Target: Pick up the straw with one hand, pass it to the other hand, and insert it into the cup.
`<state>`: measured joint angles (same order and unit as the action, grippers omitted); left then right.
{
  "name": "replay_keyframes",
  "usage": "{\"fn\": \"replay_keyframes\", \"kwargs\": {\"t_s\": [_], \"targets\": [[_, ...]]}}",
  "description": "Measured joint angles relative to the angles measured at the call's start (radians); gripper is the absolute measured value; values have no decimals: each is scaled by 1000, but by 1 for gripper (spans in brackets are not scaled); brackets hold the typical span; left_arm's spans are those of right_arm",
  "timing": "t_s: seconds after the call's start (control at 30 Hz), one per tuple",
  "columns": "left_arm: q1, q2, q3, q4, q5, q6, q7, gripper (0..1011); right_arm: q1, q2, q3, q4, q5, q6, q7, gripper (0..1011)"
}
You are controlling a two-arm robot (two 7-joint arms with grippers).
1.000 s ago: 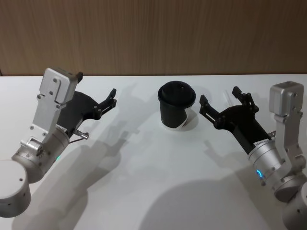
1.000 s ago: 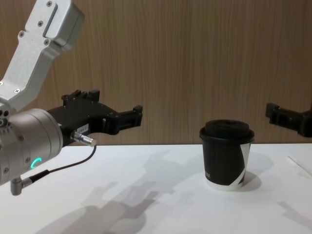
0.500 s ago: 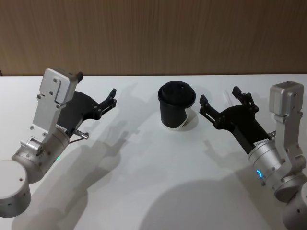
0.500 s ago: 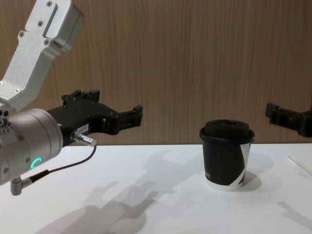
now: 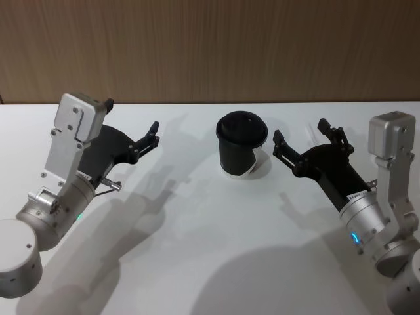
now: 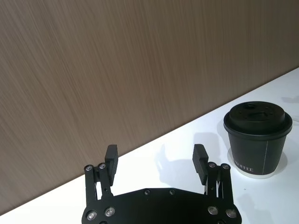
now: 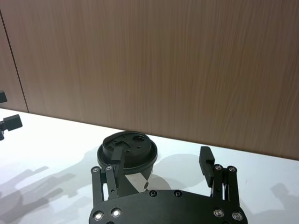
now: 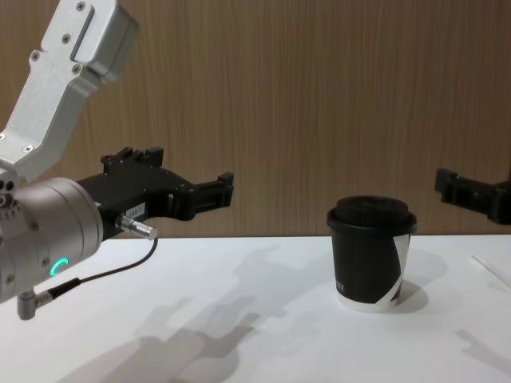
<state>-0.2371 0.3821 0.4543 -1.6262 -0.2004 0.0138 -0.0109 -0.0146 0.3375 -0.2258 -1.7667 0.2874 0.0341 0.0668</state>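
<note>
Cup [image 5: 241, 144] (just one) between left hand [image 5: 147, 139], right hand [image 5: 302, 134].

- Type of place: a robot test or demonstration bench, indoors; the room beyond it cannot be told.
- Work surface: a plain white table [image 5: 197, 262] with a matt top is seen across the head, chest and wrist views.
- Backdrop: a wall [image 5: 210, 46] of brown wood-grain panelling is set directly behind the table; a dark vertical panel seam [image 7: 14, 60] is seen in the right wrist view.
- Equipment: a left arm [image 5: 65, 151] and a right arm [image 5: 392, 164], both silver-housed, are held over the table; a glowing green ring [image 8: 56, 267] and a black cable [image 8: 104, 275] are carried on the left one.
- Loose stock: one black lidded paper cup [image 5: 240, 146] is stood on the table.
</note>
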Motion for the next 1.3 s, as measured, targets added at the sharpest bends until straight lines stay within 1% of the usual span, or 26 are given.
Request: {"fn": "replay_keyframes", "kwargs": {"t_s": [1.3], "targets": [[0,0,0,0,0,0,0,1003,0,0,0,0,0,0,0,1001]]}}
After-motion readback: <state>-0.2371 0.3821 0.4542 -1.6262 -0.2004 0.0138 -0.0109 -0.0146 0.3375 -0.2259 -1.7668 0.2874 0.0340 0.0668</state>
